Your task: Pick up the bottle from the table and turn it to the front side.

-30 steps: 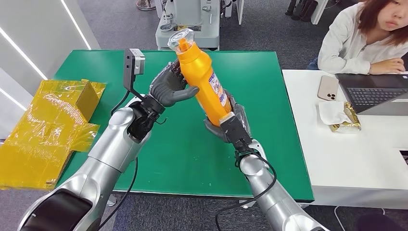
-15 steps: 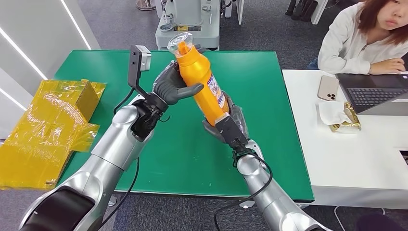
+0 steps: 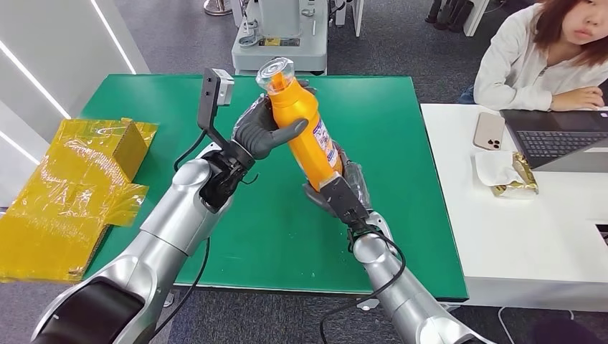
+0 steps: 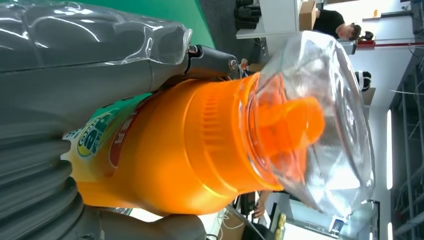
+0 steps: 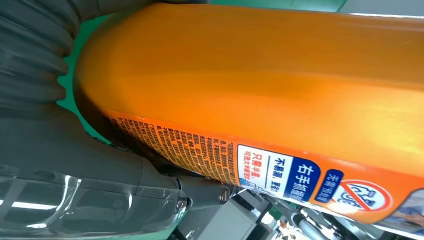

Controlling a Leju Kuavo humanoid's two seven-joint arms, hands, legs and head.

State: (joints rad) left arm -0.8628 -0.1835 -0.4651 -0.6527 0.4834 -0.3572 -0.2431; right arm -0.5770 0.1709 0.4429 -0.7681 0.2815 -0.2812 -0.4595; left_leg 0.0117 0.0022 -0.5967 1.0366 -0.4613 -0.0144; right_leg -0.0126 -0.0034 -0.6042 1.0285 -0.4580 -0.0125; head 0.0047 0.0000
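From the head view I see the orange bottle (image 3: 305,122) tilted above the green table (image 3: 401,179), left hand (image 3: 262,129) wrapped round its upper body, right hand (image 3: 337,188) cupping its base. My left wrist view shows the clear cap (image 4: 320,125); the right wrist view shows the printed label (image 5: 280,172) against my fingers (image 5: 100,175).

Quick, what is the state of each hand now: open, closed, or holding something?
Left hand: holding the upper part of the orange bottle.
Right hand: holding the lower end of the same bottle.
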